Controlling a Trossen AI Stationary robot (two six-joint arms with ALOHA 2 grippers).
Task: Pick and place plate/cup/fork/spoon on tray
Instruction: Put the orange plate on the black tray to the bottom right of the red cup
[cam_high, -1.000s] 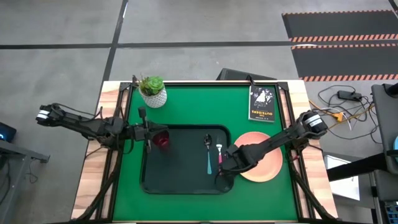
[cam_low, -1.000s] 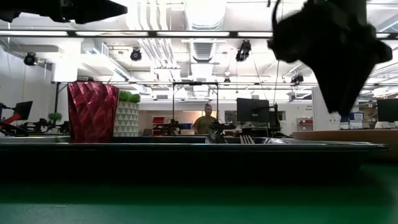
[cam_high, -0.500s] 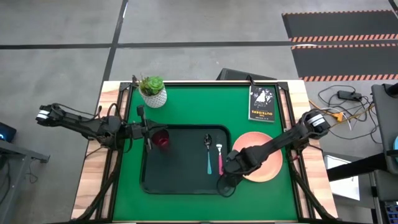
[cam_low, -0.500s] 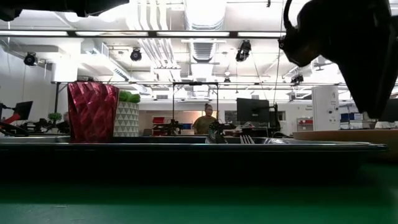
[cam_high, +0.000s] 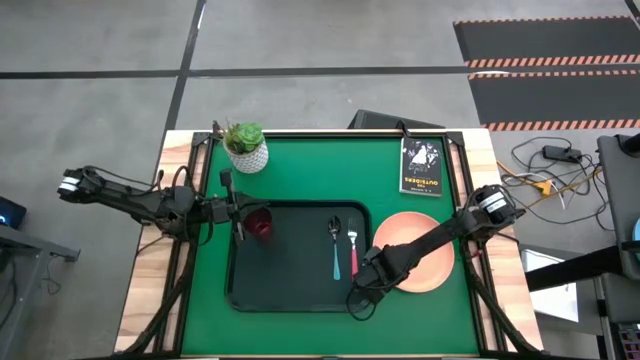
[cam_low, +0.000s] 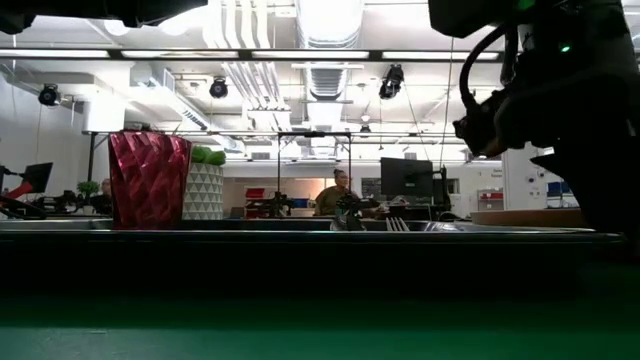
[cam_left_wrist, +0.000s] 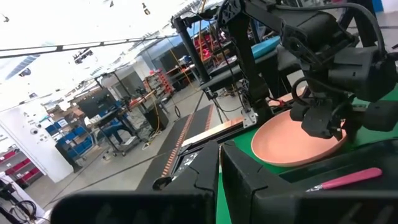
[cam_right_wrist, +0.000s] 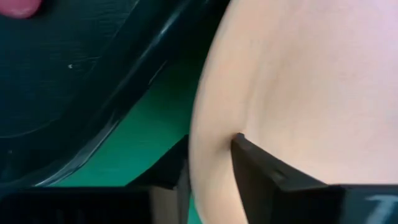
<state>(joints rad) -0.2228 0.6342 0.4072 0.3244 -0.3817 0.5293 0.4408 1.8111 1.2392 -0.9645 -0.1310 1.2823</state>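
Two fingers of my right claw stand open astride the near-left rim of the plate, one above it and one below, not closed yet. The plate lies on the table just right of the tray. Inside the tray are the fork, the spoon and the cup; I cannot tell if my left claw, beside the cup, is open. My worry: the hold is shallow, so the plate may tilt and slip, or knock the tray rim.
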